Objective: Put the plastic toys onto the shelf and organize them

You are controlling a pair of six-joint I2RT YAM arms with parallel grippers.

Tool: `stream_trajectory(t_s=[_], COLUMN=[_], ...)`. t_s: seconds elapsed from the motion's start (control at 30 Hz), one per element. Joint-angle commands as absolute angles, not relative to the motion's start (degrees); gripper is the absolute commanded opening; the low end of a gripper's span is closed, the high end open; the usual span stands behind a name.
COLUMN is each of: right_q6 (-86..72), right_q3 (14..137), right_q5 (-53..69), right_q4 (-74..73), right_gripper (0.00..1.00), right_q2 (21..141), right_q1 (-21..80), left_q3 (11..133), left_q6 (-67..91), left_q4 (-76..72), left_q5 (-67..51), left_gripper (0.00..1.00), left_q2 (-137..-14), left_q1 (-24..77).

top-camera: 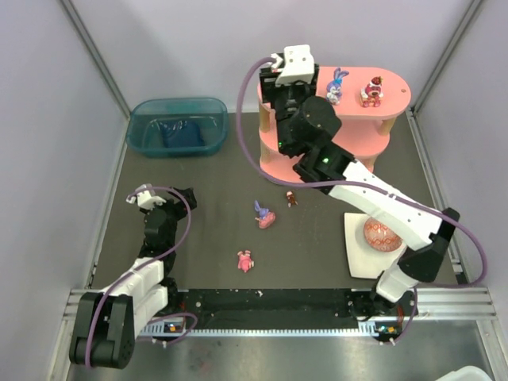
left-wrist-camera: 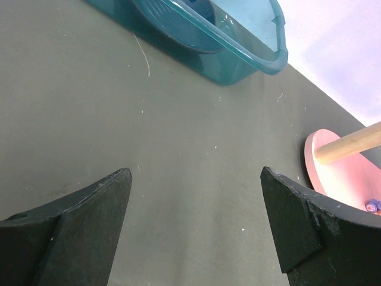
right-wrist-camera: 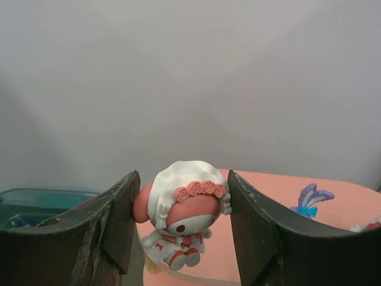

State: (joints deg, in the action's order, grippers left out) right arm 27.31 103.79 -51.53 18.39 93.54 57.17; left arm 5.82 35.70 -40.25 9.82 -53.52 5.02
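Note:
My right gripper (right-wrist-camera: 181, 210) is shut on a pink figurine in a white bonnet (right-wrist-camera: 189, 189), which hangs tilted between the fingers. It is held above the left end of the pink shelf (top-camera: 397, 101), whose top board (right-wrist-camera: 268, 199) lies just behind it. On that top board stand a purple-blue bunny (top-camera: 336, 86) and a red figurine (top-camera: 371, 91). Three more toys lie on the dark table: a purple-pink one (top-camera: 264, 215), a small dark red one (top-camera: 291, 198) and a pink one (top-camera: 245, 260). My left gripper (left-wrist-camera: 196, 226) is open over bare table at the left (top-camera: 185, 198).
A teal bin (top-camera: 178, 125) stands at the back left, left of the shelf. A patterned red-orange egg (top-camera: 381, 236) rests on a white board (top-camera: 355, 258) at the right. The shelf's bottom board (left-wrist-camera: 333, 173) and a wooden post (left-wrist-camera: 351, 143) show in the left wrist view.

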Motion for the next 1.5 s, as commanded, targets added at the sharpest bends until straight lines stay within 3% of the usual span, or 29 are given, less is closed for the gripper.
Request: stream_trajectory(t_s=[0.0,0.53,1.13,1.47], right_q6=[15.1,5.3,20.1,26.1], right_q3=[103.7,104.3,87.3,82.4], right_q5=[-46.6,-45.5,-46.6,-46.6], right_q4=[8.4,1.4,35.5,47.1], right_gripper=[0.0,0.0,0.0,0.0], right_q2=[88.5,88.6,90.4,92.6], right_q1=[54.5,49.9,47.4,47.4], left_q3=[6.6,6.9,6.9,7.0], left_q6=[35.6,35.8,35.7,35.7], left_q4=[-42.1,-42.1,-41.9,-41.9], left_q5=[9.4,9.1,9.3,9.3], left_gripper=[0.95,0.95,0.95,0.95], left_q2=[-53.4,-54.1,-54.2,-54.5], left_q1=[4.9,4.9,4.9,4.9])
